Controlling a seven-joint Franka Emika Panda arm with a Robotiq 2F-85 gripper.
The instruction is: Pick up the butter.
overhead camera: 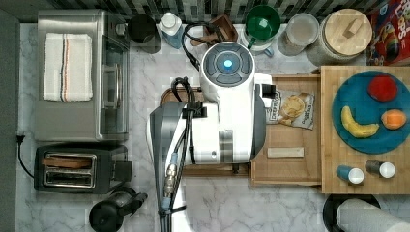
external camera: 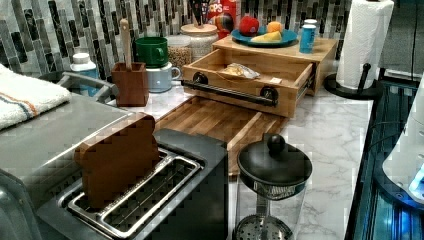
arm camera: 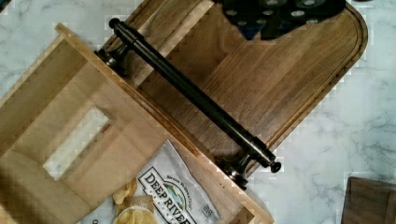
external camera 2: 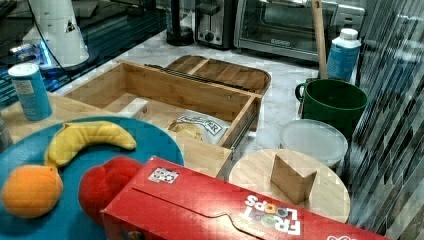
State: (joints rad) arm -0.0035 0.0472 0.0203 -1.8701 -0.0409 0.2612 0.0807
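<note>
While the robot arm [overhead camera: 227, 106] fills the middle of the top view, the butter [overhead camera: 285, 152] lies flat in the open wood drawer [overhead camera: 285, 182], lower right of center. It's a slim pale stick w/ bare drawer floor all around it. The chips bag [overhead camera: 292, 108] is in the same drawer, higher in the top view & apart from the butter.

In the left view the butter [external camera: 275, 80] is a small pale bit at the drawer's right end, upper middle of the frame, w/ the bag [external camera: 240, 71] to its left.

In the right view the butter [external camera 2: 134, 107] sits left of center.

The wrist view looks down on the butter [arm camera: 77, 142], the drawer's black handle bar [arm camera: 196, 100] & the dark cutting board [arm camera: 280, 84]. A dark bit of the gripper [arm camera: 280, 16] shows over the board, well apart from the butter. Can't tell how its jaws stand.
</note>
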